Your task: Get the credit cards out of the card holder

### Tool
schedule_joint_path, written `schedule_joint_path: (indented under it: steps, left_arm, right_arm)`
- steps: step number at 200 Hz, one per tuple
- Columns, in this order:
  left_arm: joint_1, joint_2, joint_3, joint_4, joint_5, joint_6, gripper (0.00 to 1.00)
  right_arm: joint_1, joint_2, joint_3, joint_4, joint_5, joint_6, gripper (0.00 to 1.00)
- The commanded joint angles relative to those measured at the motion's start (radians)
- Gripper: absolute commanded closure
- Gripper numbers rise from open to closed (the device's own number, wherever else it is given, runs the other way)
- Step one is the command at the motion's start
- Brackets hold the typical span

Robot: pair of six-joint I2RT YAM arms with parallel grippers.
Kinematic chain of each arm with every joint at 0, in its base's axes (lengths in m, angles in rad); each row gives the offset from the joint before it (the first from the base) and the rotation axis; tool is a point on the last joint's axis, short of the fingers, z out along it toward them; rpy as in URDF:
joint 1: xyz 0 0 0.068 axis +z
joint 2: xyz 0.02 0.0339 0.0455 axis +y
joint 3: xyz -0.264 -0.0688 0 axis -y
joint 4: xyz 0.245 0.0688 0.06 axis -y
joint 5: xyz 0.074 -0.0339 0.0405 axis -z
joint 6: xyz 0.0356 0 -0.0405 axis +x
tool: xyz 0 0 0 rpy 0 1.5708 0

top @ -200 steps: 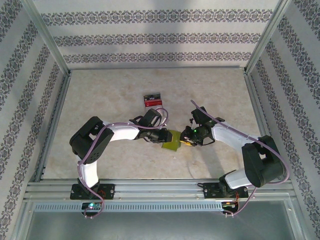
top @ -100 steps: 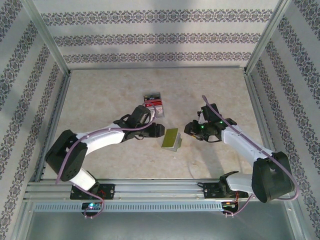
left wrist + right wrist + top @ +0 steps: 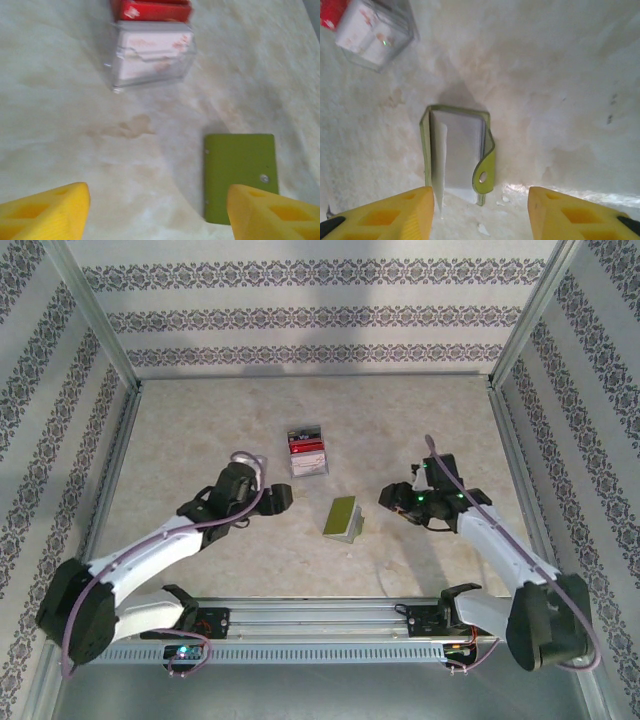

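Card holder (image 3: 343, 519): small flat olive-green case w/ pale translucent sleeve and snap tab, lying mid-table (image 3: 200, 430) btwn both grippers, touching neither. Left gripper (image 3: 284, 498) wide apart, empty; right gripper (image 3: 386, 498) also apart, empty. Credit cards (image 3: 306, 451), red/pinkish stack, near, farther back.

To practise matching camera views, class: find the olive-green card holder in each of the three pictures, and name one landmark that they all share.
Top external: the card holder lies mid-table, between the two arms.
Left wrist: lower right, green cover up.
Right wrist: centre, pale sleeves showing, just beyond the yellow fingertips.
Shared landmark: the clear case, up and left of the holder from above, top centre for the left wrist, upper left for the right wrist.
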Motion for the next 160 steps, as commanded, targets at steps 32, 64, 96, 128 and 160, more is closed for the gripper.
schedule_joint_path:
  steps: [32, 64, 96, 128, 160]
  left_arm:
    - [0.170, -0.310, -0.155, -0.054, -0.197, 0.113, 0.05]
    - [0.312, -0.384, -0.146, -0.125, -0.207, 0.208, 0.00]
    - [0.433, -0.369, -0.177, -0.044, -0.248, 0.278, 0.00]
    - [0.531, -0.289, -0.244, 0.151, -0.309, 0.307, 0.00]
    - [0.557, -0.189, -0.301, 0.356, -0.362, 0.393, 0.00]
  right_arm:
    - [-0.136, -0.202, -0.045, -0.003, 0.161, -0.180, 0.27]
    - [-0.194, -0.225, -0.054, 0.039, 0.252, -0.293, 0.13]
    - [-0.231, -0.213, -0.123, 0.216, 0.398, -0.382, 0.02]
    - [-0.232, -0.163, -0.264, 0.571, 0.514, -0.487, 0.02]
    - [-0.235, -0.017, -0.302, 0.832, 0.504, -0.553, 0.02]
